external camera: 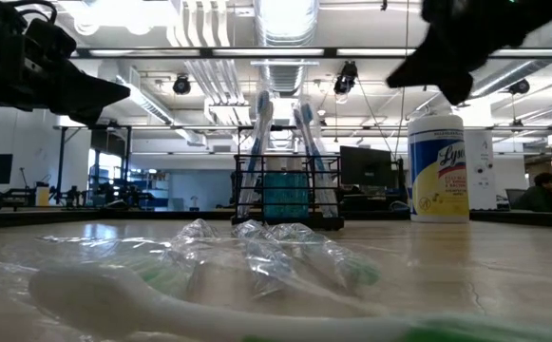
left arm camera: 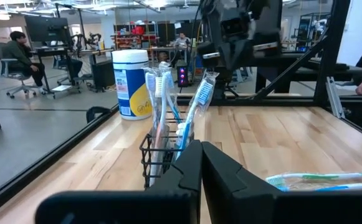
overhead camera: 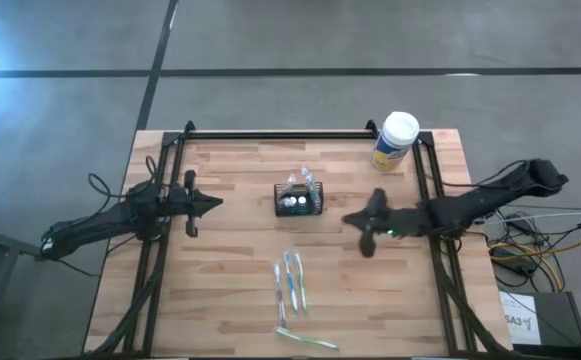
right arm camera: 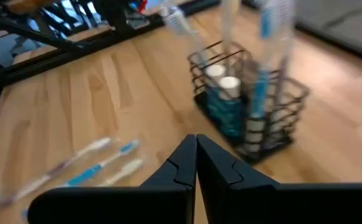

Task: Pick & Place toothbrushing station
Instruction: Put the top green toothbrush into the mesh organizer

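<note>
The toothbrushing station point(overhead camera: 299, 202) is a small black wire caddy standing upright on the table's middle, with toothbrushes sticking up out of it point(left arm camera: 162, 152) point(right arm camera: 249, 109) point(external camera: 287, 195). My right gripper point(overhead camera: 352, 220) is shut and empty, raised above the table just right of the caddy, pointing toward it point(right arm camera: 196, 146). My left gripper point(overhead camera: 215, 204) is shut and empty, level, left of the caddy point(left arm camera: 201, 155).
Several wrapped toothbrushes point(overhead camera: 291, 282) lie on the near middle of the table, one more point(overhead camera: 307, 340) at the near edge. A yellow canister with a white lid point(overhead camera: 396, 141) stands at the far right. A black frame rail point(overhead camera: 280, 135) runs round the table.
</note>
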Action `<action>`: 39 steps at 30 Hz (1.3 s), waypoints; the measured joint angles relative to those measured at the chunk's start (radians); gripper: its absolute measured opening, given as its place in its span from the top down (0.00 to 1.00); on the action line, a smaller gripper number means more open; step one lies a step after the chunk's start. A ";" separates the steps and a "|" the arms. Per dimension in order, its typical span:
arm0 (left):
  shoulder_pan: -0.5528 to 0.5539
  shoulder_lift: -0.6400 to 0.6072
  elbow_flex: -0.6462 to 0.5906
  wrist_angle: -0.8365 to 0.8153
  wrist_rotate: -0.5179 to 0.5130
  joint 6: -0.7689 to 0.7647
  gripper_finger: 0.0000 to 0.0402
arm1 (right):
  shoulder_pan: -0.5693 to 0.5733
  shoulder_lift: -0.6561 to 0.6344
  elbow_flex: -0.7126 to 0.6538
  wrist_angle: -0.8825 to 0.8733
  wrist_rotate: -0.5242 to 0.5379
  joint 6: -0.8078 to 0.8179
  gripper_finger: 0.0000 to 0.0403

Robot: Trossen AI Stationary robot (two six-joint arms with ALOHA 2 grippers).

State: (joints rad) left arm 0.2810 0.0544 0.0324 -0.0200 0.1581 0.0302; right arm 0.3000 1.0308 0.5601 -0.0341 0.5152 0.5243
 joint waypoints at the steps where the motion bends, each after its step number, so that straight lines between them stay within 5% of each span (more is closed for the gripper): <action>1: 0.000 0.000 0.000 0.000 0.000 -0.001 0.97 | 0.006 0.056 0.045 -0.015 0.000 0.034 0.98; 5: 0.000 0.000 0.004 -0.003 0.000 -0.007 0.97 | 0.028 0.266 0.211 -0.048 -0.021 0.177 0.98; 9: 0.000 0.000 0.006 0.002 0.000 -0.010 0.97 | 0.030 0.460 0.389 -0.131 -0.161 0.296 0.98; 17: 0.000 0.000 0.007 0.001 0.001 -0.039 0.97 | 0.055 0.799 0.787 -0.508 -0.200 0.376 0.95; 32: 0.000 0.001 -0.002 0.004 0.007 -0.047 0.97 | 0.049 1.176 1.258 -1.016 -0.273 0.689 0.54; 39: 0.000 0.003 -0.002 0.002 0.008 -0.051 0.97 | 0.044 1.285 1.351 -1.010 -0.289 0.674 0.48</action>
State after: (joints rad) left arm 0.2806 0.0569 0.0303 -0.0181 0.1658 -0.0204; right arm 0.3440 2.3163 1.9115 -1.0444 0.2257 1.1982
